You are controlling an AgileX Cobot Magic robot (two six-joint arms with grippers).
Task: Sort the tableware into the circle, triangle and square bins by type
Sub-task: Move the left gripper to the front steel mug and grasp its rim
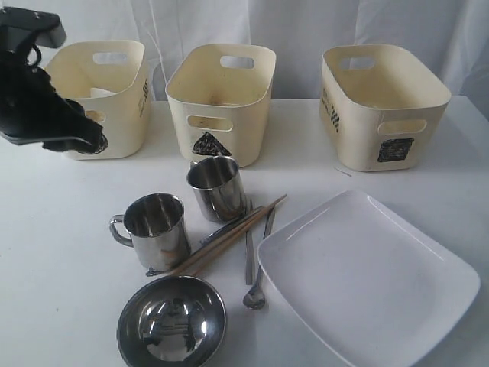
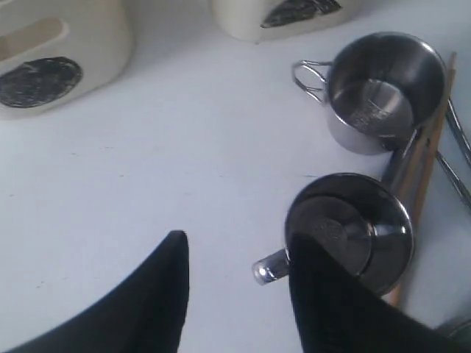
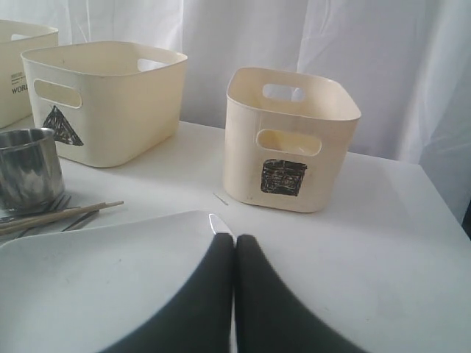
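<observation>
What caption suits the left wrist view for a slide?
Open left claw above the white table, two steel mugs and the circle bin in sight.

Three cream bins point(image 1: 221, 115), two steel mugs point(image 1: 157, 229), one steel bowl point(image 1: 172, 321), one white plate point(image 1: 367, 275), two chopsticks point(image 1: 237, 233).

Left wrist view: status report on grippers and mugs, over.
Left gripper open, empty, above table beside a mug. Right gripper shut, empty, high above the table. Chopsticks lie close alongside that mug.
</observation>
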